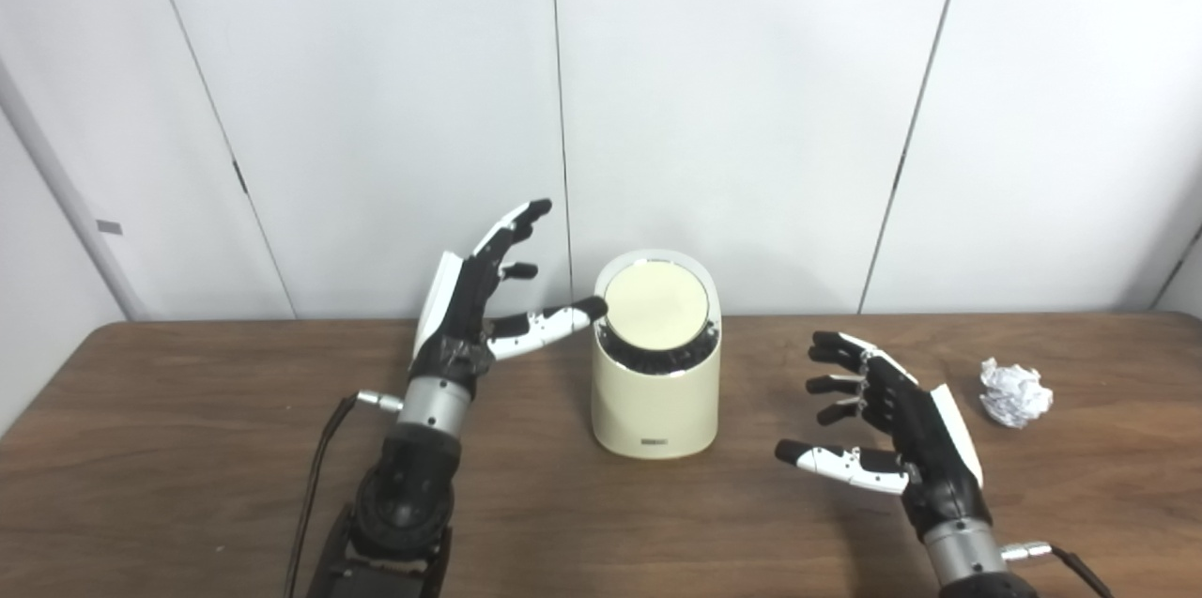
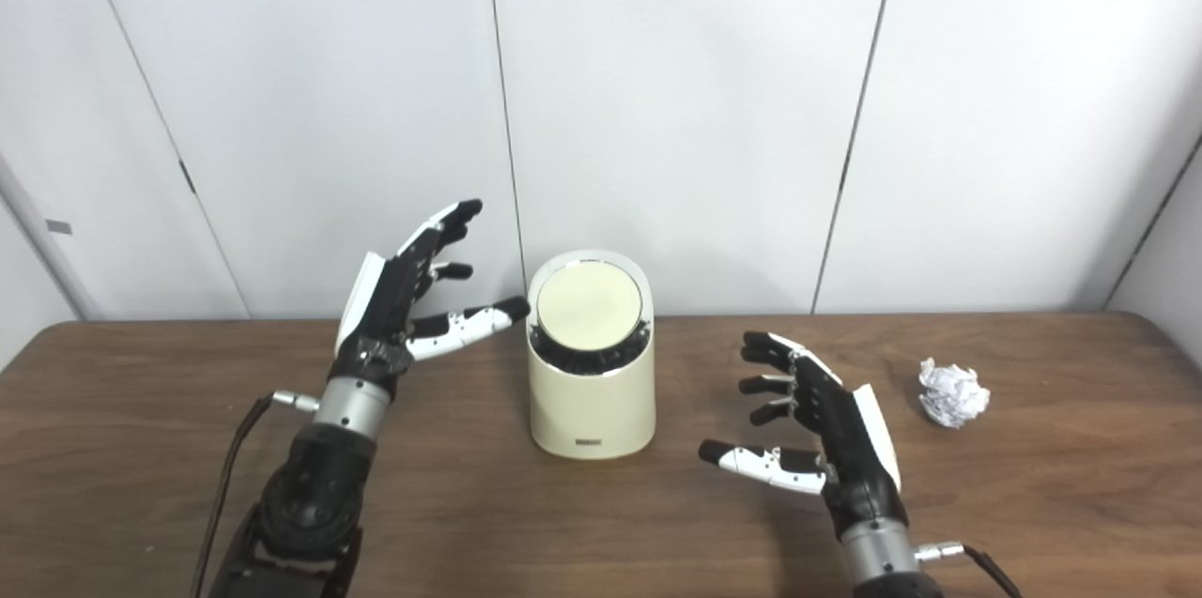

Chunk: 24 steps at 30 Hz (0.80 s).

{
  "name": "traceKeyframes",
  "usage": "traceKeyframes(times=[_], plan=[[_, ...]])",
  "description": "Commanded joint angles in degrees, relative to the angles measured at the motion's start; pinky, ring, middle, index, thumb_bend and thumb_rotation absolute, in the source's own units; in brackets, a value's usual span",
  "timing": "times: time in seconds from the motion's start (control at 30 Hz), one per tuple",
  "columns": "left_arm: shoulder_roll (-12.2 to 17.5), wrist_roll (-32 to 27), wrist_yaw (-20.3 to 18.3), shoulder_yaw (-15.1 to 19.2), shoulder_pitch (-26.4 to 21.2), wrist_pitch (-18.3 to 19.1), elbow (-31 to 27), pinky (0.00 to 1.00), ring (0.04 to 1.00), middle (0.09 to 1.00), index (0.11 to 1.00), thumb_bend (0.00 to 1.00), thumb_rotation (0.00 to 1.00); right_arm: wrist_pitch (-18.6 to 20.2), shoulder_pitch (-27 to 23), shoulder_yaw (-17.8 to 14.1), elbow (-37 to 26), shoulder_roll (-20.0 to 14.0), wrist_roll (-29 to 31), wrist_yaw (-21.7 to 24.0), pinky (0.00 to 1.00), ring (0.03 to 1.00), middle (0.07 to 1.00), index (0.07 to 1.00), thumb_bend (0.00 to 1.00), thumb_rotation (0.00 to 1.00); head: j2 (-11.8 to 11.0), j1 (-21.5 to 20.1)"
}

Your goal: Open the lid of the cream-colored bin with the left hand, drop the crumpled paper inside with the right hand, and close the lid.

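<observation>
So the step in hand looks like opening the lid (image 1: 655,305), and my take is the left hand (image 1: 474,307) should work from the lid's rim rather than shoving the bin (image 1: 655,396) body, since the bin looks light and would probably just slide on the table (image 1: 188,429). The lid is a round disc, tilted toward the camera and sitting flush and closed in the top of the bin. The left hand is spread wide, holding nothing, raised just left of the bin, and its thumb tip reaches right to the left edge of the lid; I honestly can't tell if it's touching or just a hair off. I'd get the thumb onto that edge, pushing gently, and keep the other fingers clear so they don't block the lid as it moves. How the lid actually opens (flip or press) I can't tell from here. The right hand (image 1: 887,420) is also spread and empty, hovering low over the table to the right of the bin, clear of it. The paper (image 1: 1014,391) lies on the table further right, near that hand but untouched, so the grab hasn't started.
</observation>
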Motion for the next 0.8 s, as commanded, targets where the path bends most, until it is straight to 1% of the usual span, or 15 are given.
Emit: traceKeyframes(times=[0.0,0.13,0.2,0.33,0.4,0.5,0.6,0.67,0.77], plan=[[-0.2,1.6,0.1,-0.9,-3.5,0.5,-0.6,0.77,0.91,0.909,0.906,0.86,0.24,-2.7,-2.0,-0.1,-1.0,0.2,0.1,-0.6,0.51,0.667,0.771,0.77,0.77,0.02,0.0,0.0],[-0.4,4.2,0.8,-2.6,-5.1,1.6,0.7,0.79,0.898,0.901,0.906,0.87,0.23,-2.4,-2.0,0.0,-1.2,0.5,-0.2,-0.7,0.51,0.668,0.769,0.768,0.77,0.02,-0.1,-0.1],[-0.3,5.3,0.8,-3.3,-5.8,1.9,1.6,0.78,0.891,0.895,0.909,0.88,0.24,-3.0,-2.1,0.1,-1.1,0.4,-0.5,-0.8,0.51,0.667,0.769,0.77,0.77,0.01,-0.1,-0.1],[0.2,6.2,0.0,-4.3,-6.6,3.0,2.7,0.83,0.911,0.905,0.929,0.88,0.24,-3.0,-2.4,0.0,-0.6,0.6,-0.5,-0.8,0.51,0.673,0.778,0.771,0.77,0.02,-0.3,-0.1],[0.5,7.0,-0.1,-4.8,-7.0,3.3,3.1,0.81,0.909,0.903,0.931,0.89,0.25,-2.9,-2.5,0.1,-0.6,0.6,-1.0,-1.0,0.52,0.67,0.78,0.774,0.76,0.03,-0.2,-0.2],[0.7,7.4,-0.3,-5.3,-7.5,3.6,3.9,0.82,0.914,0.909,0.931,0.89,0.24,-2.9,-2.6,0.2,-0.4,0.7,-1.1,-1.1,0.51,0.662,0.78,0.772,0.77,0.02,-0.3,-0.2],[1.1,8.5,-0.4,-5.9,-8.2,3.5,4.8,0.79,0.906,0.912,0.927,0.9,0.23,-2.7,-2.7,0.2,-0.4,0.7,-1.0,-1.0,0.51,0.666,0.789,0.772,0.77,0.02,-0.4,-0.3],[1.4,9.1,-0.5,-6.2,-8.7,3.6,5.3,0.77,0.897,0.912,0.928,0.9,0.24,-2.7,-2.7,0.3,-0.5,0.8,-0.9,-1.0,0.51,0.666,0.79,0.771,0.77,0.02,-0.4,-0.4],[1.8,9.6,-1.0,-6.4,-9.4,3.9,5.8,0.77,0.904,0.931,0.934,0.91,0.26,-2.2,-2.7,0.4,-0.9,1.1,-1.1,-1.1,0.51,0.66,0.789,0.771,0.77,0.02,-0.4,-0.6]])
